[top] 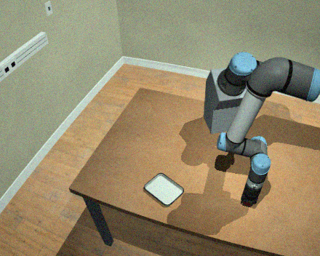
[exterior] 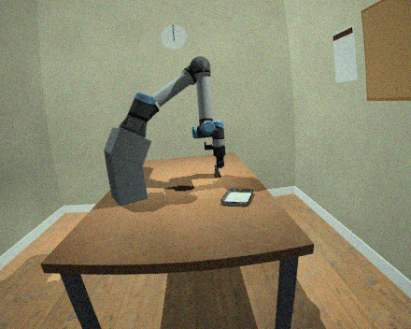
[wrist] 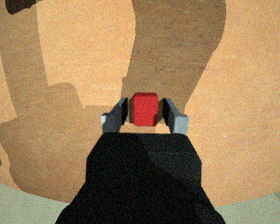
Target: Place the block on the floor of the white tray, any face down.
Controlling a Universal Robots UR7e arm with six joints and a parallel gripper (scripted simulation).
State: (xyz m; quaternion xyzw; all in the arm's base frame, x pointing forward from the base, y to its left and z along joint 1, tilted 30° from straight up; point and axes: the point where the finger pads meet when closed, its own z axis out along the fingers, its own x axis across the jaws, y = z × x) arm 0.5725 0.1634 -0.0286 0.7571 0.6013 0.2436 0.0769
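Top view, arm: the grey and blue arm (top: 244, 117) rises from a grey pedestal (top: 216, 108) in the upper right of the frame and folds down toward the lower right.
Top view, gripper: the dark gripper (top: 248, 201) points down at the wooden table (top: 134, 135), low over the board at lower right; its fingers are too small here to read.
Top view, block: only a sliver of red shows at the gripper's tip, at the lower right of the frame.
Top view, tray: the white tray (top: 164, 189) lies flat near the table's front edge, lower centre, well apart from the gripper and to its left in the frame.

Exterior view, arm: the arm (exterior: 203, 94) bends over from the pedestal (exterior: 126, 169) at centre left, with the wrist hanging straight down.
Exterior view, gripper: the gripper (exterior: 217, 173) sits at the frame's centre, its tip at the table (exterior: 182, 239) surface.
Exterior view, tray: the tray (exterior: 237, 197) is just right of and below the gripper in the frame, apart from it.
Exterior view, block: I cannot make it out here.

Wrist view, gripper: the gripper (wrist: 145, 120) fills the lower half; its two grey fingers stand spread wide and released, gripping nothing.
Wrist view, block: the red block (wrist: 145, 108) sits on the table at the frame's centre, between the two fingers, a thin gap showing on each side.
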